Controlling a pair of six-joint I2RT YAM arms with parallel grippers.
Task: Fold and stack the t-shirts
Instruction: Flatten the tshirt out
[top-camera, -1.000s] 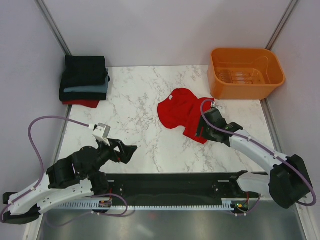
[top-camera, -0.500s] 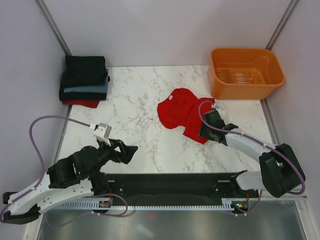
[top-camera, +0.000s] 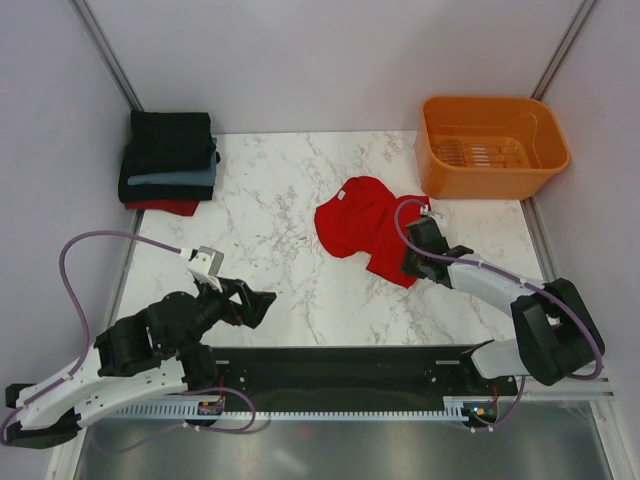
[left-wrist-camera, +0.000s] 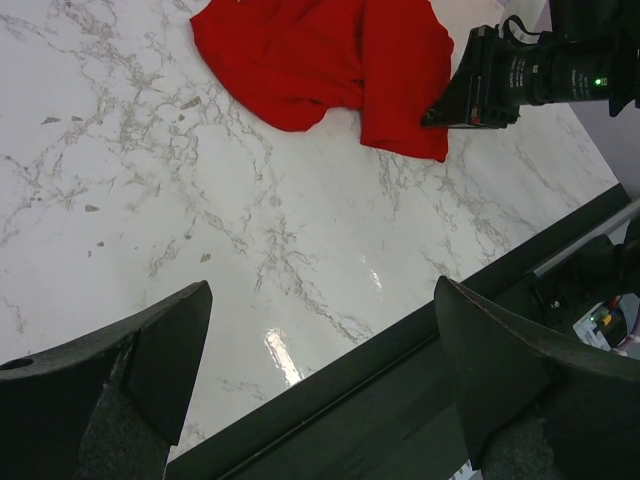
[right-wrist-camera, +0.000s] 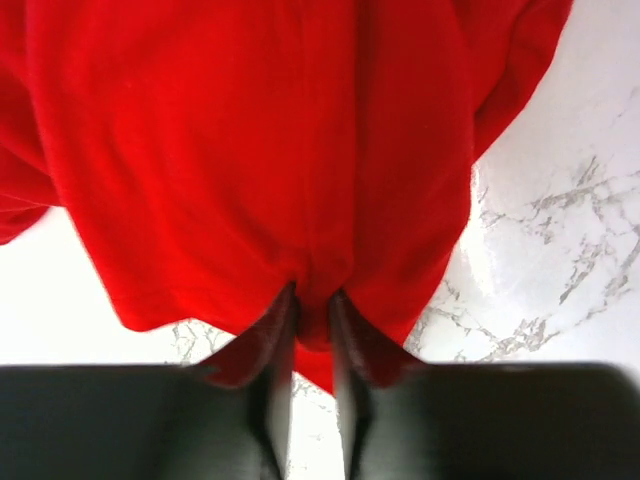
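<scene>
A bright red t-shirt (top-camera: 358, 222) lies crumpled on the marble table (top-camera: 270, 210), right of centre. My right gripper (top-camera: 406, 264) is at its near right edge. In the right wrist view its jaws (right-wrist-camera: 312, 297) are pinched narrow on a fold of the red cloth (right-wrist-camera: 250, 150) at the hem. The left wrist view shows that shirt (left-wrist-camera: 320, 60) with the right gripper (left-wrist-camera: 432, 118) at its corner. Black, slate-blue and red folded t-shirts (top-camera: 168, 160) are stacked at the back left. My left gripper (top-camera: 262, 300) hovers open near the front edge, its fingers (left-wrist-camera: 175, 330) wide apart and holding nothing.
An orange plastic basket (top-camera: 492, 147) stands at the back right, just beyond the shirt. A black rail (top-camera: 340, 365) runs along the table's near edge between the arm bases. Grey walls close in both sides and the back.
The right gripper's jaws have closed down onto the shirt's hem, and its arm has swung slightly left. The left arm and the folded stack have not moved.
</scene>
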